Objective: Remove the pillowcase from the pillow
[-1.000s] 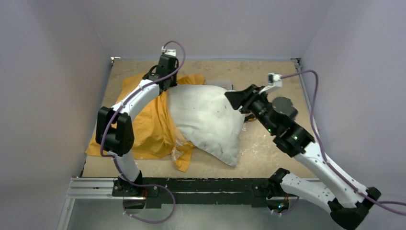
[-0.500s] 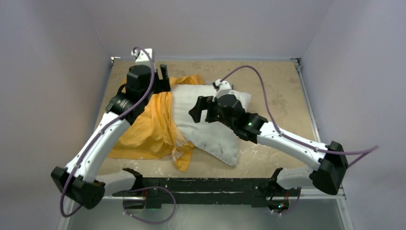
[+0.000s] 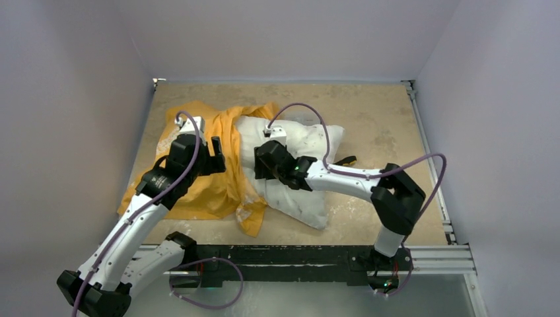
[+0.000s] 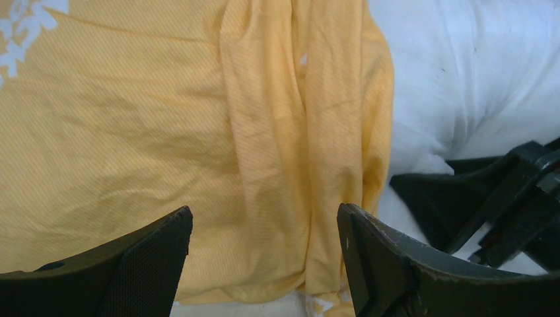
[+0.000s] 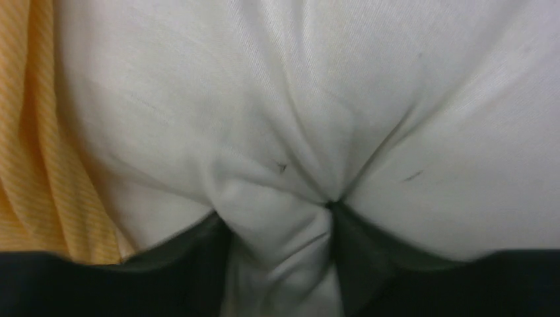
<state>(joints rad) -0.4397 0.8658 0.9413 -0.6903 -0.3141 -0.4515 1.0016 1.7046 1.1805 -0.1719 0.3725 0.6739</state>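
Observation:
The orange pillowcase point(image 3: 205, 178) lies crumpled at the left of the table, still around the left end of the white pillow point(image 3: 297, 185), whose right part lies bare. My left gripper point(image 3: 216, 153) is open and empty just above the bunched orange folds point(image 4: 264, 132) by the case's mouth. My right gripper point(image 3: 259, 165) presses into the pillow near the case's edge and is closing on a fold of white pillow fabric point(image 5: 284, 218). The orange edge shows at the left of the right wrist view point(image 5: 33, 165). The Mickey print is partly hidden.
The tan tabletop point(image 3: 376, 119) is walled by pale panels at left, back and right. A small dark object point(image 3: 345, 160) lies by the pillow's right corner. The metal rail point(image 3: 277, 254) runs along the near edge.
The right arm has swung inward and down. The left gripper moved from the far end of the pillowcase to its mouth. The right gripper moved left across the pillow and is closing on its fabric.

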